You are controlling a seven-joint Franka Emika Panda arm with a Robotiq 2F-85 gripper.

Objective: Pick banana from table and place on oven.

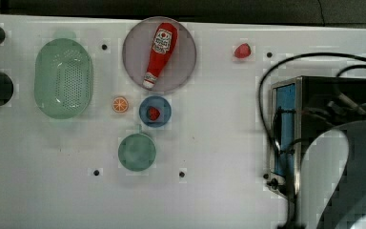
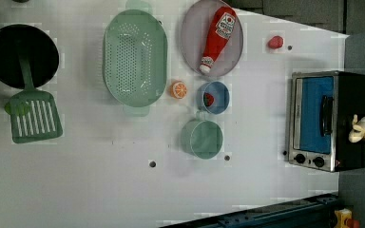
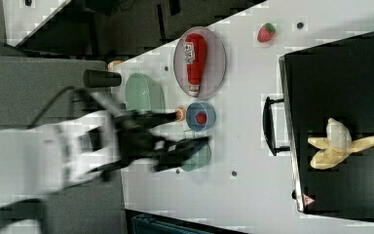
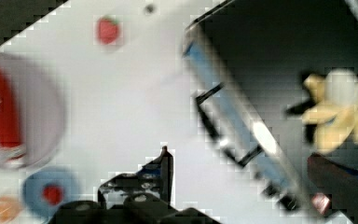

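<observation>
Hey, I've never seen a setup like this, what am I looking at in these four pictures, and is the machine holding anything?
This is one robot arm working over a white table. Three pictures come from cameras off the arm; the fourth from a camera on its wrist. The blurred white and black shape in the right view is the arm, ending in its gripper, which is open and holds nothing. The peeled banana lies on top of the black oven. On the table: a ketchup bottle on a plate, a green colander, a blue bowl with a small red thing inside, and a green cup.
</observation>
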